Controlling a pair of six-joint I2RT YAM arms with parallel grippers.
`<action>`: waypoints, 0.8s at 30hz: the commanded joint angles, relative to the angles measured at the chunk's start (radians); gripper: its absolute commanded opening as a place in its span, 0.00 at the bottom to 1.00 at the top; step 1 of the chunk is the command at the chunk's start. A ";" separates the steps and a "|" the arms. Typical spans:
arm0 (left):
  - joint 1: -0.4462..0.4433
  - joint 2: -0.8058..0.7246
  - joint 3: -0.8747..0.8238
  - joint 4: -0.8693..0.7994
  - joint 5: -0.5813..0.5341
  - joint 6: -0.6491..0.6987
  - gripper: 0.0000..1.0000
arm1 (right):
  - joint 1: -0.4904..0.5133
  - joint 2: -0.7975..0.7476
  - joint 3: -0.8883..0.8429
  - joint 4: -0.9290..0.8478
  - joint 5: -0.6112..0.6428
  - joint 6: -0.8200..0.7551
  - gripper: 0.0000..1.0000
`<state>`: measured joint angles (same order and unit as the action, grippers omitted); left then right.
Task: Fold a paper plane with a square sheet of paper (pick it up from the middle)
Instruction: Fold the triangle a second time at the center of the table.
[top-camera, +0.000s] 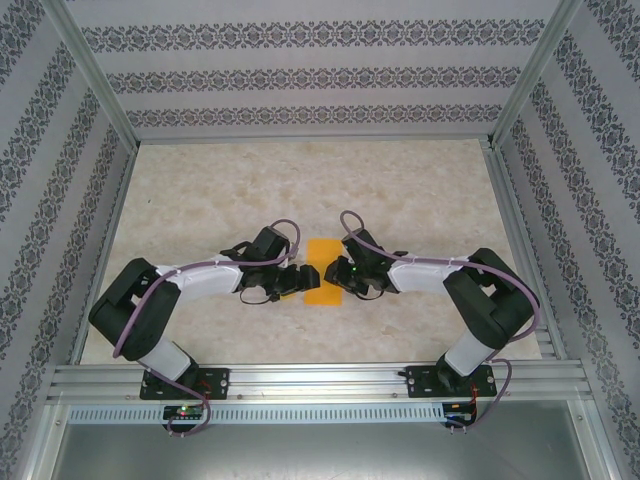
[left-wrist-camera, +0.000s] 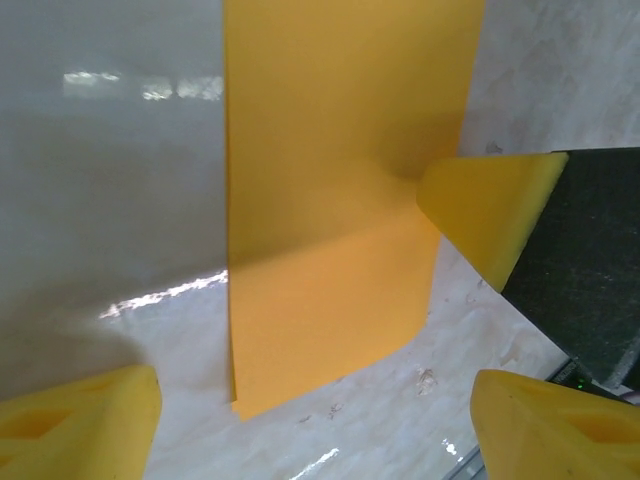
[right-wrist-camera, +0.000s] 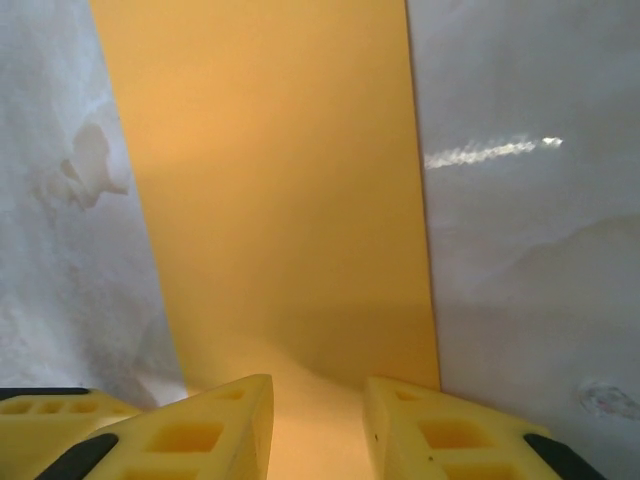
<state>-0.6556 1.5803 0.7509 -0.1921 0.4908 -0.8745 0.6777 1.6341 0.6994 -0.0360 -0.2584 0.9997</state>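
Observation:
The orange sheet of paper (top-camera: 322, 272) lies on the table between my two grippers and reads as an upright rectangle. In the left wrist view the sheet of paper (left-wrist-camera: 330, 180) lies flat, with a slanting shadow edge across it. My left gripper (top-camera: 297, 281) stands at the sheet's left edge, wide open (left-wrist-camera: 315, 430), with bare table between its fingers. My right gripper (top-camera: 344, 277) is at the sheet's right edge. Its yellow fingers stand a little apart (right-wrist-camera: 318, 420) with paper (right-wrist-camera: 280, 200) lying flat beneath them; one fingertip (left-wrist-camera: 487, 210) touches the paper's edge. The paper plane is out of view.
The pale marble-patterned table top (top-camera: 420, 190) spreads all round the paper. Patterned walls on a metal frame (top-camera: 300, 128) close the back and sides. An aluminium rail (top-camera: 320, 380) at the near edge carries both arm bases.

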 joint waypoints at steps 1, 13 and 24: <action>-0.019 0.016 0.005 0.067 0.043 -0.049 0.81 | -0.015 -0.005 -0.060 0.077 -0.028 0.038 0.32; -0.039 0.041 0.040 0.039 0.048 -0.054 0.81 | -0.040 -0.033 -0.085 0.100 -0.039 0.031 0.32; -0.059 0.050 0.059 0.054 0.069 -0.055 0.74 | -0.044 -0.016 -0.092 0.106 -0.039 0.034 0.32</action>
<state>-0.6945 1.6180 0.7799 -0.1719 0.5385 -0.9222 0.6430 1.5967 0.6270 0.0532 -0.2909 1.0241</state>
